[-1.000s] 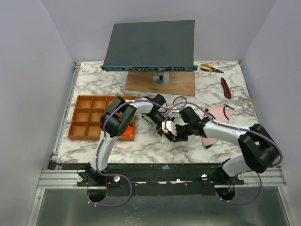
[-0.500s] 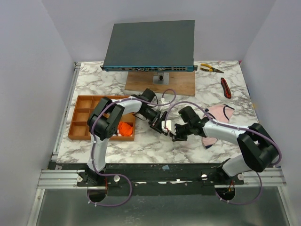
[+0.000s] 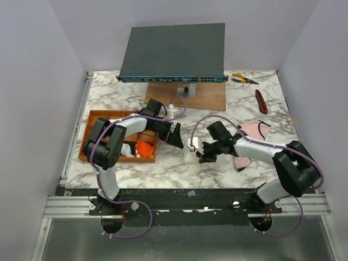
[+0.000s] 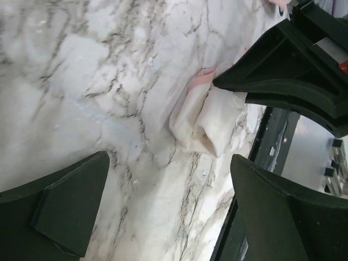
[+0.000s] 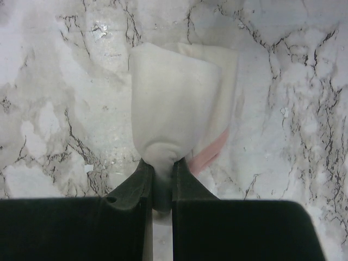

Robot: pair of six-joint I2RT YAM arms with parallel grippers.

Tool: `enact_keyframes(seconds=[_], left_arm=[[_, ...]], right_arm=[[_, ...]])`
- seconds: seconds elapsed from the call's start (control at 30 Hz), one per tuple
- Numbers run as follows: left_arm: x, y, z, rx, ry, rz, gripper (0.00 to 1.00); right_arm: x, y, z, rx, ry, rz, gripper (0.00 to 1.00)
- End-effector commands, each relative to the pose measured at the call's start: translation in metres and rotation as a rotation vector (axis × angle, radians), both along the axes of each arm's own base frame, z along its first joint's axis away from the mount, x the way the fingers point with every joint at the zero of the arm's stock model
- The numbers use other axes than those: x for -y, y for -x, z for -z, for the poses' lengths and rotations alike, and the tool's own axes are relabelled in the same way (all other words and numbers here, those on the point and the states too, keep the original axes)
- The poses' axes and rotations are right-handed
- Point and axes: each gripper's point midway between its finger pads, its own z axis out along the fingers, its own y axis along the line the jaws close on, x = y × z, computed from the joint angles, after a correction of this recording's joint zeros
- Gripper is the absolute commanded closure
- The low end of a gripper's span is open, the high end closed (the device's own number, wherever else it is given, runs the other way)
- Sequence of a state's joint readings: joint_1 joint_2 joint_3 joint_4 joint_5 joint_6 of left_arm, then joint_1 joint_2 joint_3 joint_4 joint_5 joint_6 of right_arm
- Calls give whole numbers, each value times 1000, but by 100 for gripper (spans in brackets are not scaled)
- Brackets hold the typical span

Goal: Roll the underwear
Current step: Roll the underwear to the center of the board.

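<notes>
A rolled cream underwear (image 3: 190, 151) with a pink edge lies on the marble table (image 3: 163, 168), also in the left wrist view (image 4: 209, 125) and the right wrist view (image 5: 174, 117). My right gripper (image 3: 199, 153) is shut on its near end, fingers (image 5: 185, 179) pinching the cloth. My left gripper (image 3: 176, 134) is open and empty, a little left of and behind the roll, its fingers (image 4: 70, 201) wide apart. An orange underwear (image 3: 144, 148) and a cream one (image 3: 128, 150) lie in the tray (image 3: 98, 136). A pale pink underwear with dark edging (image 3: 255, 131) lies under my right arm.
A dark network switch (image 3: 174, 51) stands on a wooden board (image 3: 185, 95) at the back. Pliers (image 3: 243, 79) and a red-handled tool (image 3: 261, 100) lie at the back right. The orange-brown compartment tray sits at the left.
My left gripper has let go of the roll and drawn back to the left toward the tray, opening. My right gripper stays shut on the cream roll, almost unmoved.
</notes>
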State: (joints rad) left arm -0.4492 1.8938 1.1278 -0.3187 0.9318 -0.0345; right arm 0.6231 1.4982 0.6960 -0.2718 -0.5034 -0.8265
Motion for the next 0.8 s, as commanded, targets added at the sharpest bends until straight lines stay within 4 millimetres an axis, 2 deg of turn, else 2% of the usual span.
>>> enact_keyframes(seconds=[0.0,0.13,0.23,0.3,0.57,0.77], left_arm=[[-15,-23,-31,178,36,-83,1],[-27,-12,-48,337,43,-49,1],[-29,-2,-64,422,75,-31,1],[-28,3,-68,437,82,-24,1],[-22,28,-75,554,38,66,1],[-15,48,-63,703,-87,210,1]], right_arm=[[50,44,45,-222,227,54,99],[46,48,44,-293,219,47,99],[44,53,46,-360,227,37,99],[44,56,49,-401,231,28,99],[45,73,55,-584,271,-3,99],[45,81,56,-711,280,-10,99]])
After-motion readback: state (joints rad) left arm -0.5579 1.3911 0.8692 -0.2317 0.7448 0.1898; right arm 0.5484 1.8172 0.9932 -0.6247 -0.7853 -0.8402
